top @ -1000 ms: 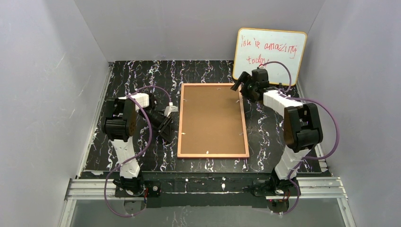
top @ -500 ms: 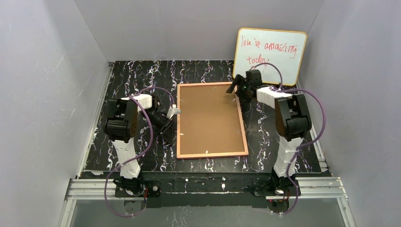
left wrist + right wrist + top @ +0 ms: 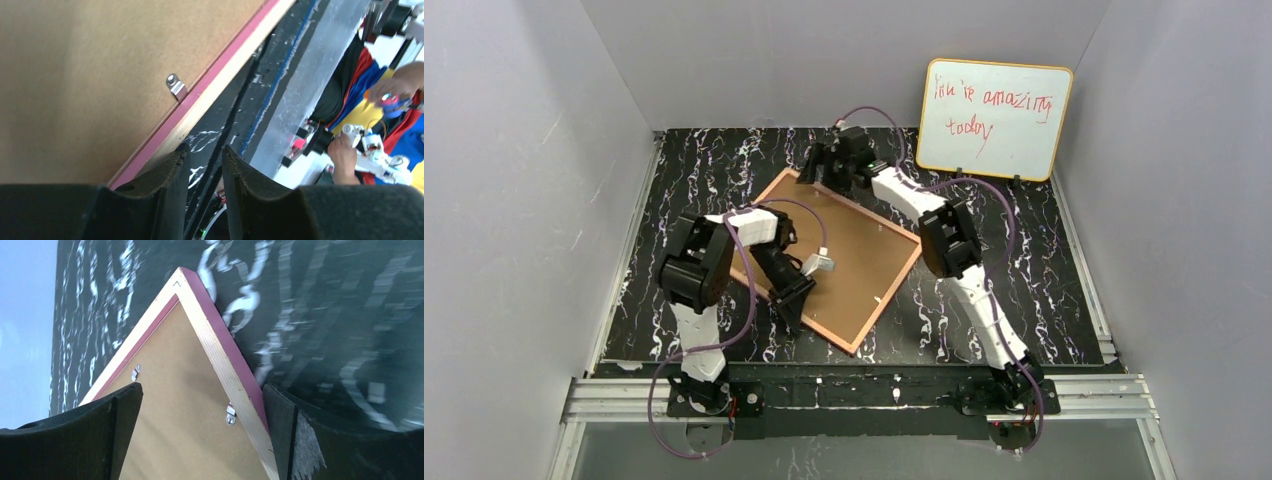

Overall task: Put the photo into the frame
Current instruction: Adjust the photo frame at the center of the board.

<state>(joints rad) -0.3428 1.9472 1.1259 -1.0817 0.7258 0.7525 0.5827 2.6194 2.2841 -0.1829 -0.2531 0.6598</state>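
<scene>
Between the jaws of the right gripper [image 3: 201,389] the frame [image 3: 212,347] is cut off by the lower edge, and the table [image 3: 325,305] beyond them is blurred.

Frame [image 3: 216,362]: rear face pale bare wood, grain visible, matt; outer edge painted pink, smooth, satin. Backing board [image 3: 175,420]: brown hardboard, matt, fine-textured. Retaining clip [image 3: 176,86]: bright metal, shiny. Surface [image 3: 1024,270]: black w/ white marble-type veining, slight sheen. Left hand [image 3: 204,150] fingers [image 3: 167,182]: black plastic, matt. Whiteboard [image 3: 994,115]: glossy white face. Front rail [image 3: 310,85]: bare aluminium, scuffed.
</scene>
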